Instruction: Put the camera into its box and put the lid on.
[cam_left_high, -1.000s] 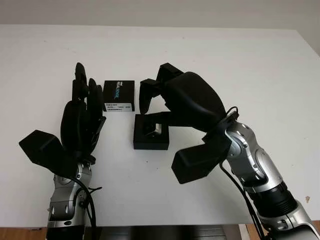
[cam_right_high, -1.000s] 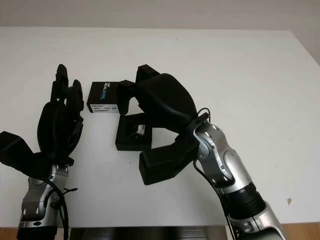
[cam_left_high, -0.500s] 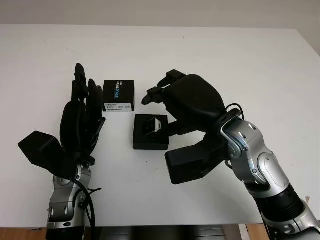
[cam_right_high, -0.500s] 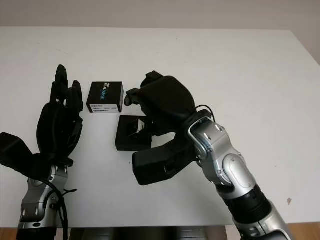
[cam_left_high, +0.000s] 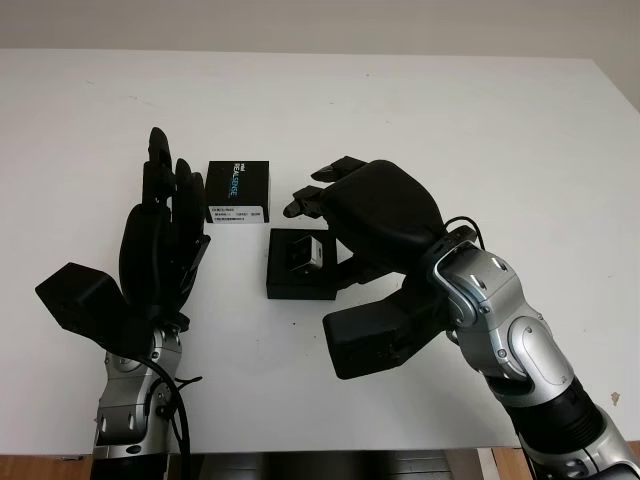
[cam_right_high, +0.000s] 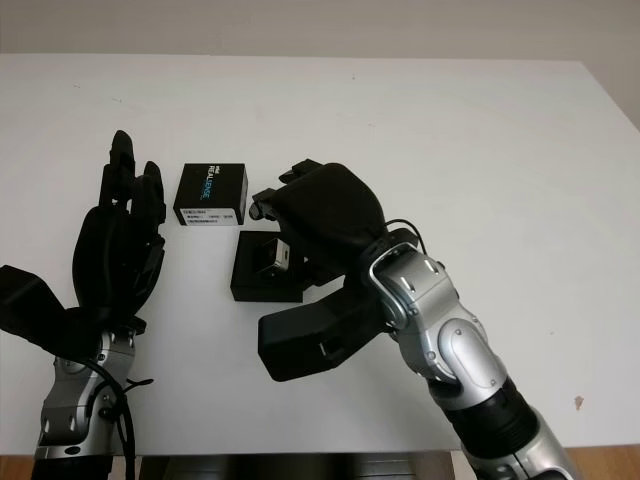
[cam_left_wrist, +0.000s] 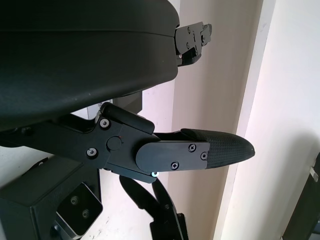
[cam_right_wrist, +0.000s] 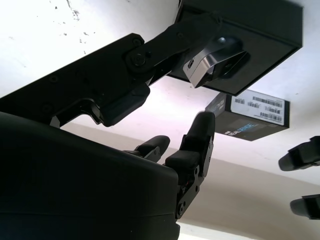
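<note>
Black shells dominate my head views: my right hand (cam_left_high: 372, 215) hangs just above the right side of the open box (cam_left_high: 301, 265), holding nothing, fingers uncurled and reaching toward the lid (cam_left_high: 238, 191). My left hand (cam_left_high: 160, 240) stands upright at the left of the white table (cam_left_high: 480, 130), open, palm turned toward the box. I see the silver camera (cam_left_high: 305, 254) lying inside the box, in its far half, tilted, with the lid flat just beyond the box's far left corner, its long side running across the table.

On my left wrist view, a fingertip (cam_left_wrist: 220, 149) juts out free, and the camera (cam_left_wrist: 80, 214) sits in the box.

My right wrist view shows the camera (cam_right_wrist: 215, 61) angled in the box (cam_right_wrist: 270, 30), the lid (cam_right_wrist: 255, 117) just beside it, my fingers (cam_right_wrist: 197, 145) open and holding nothing.
</note>
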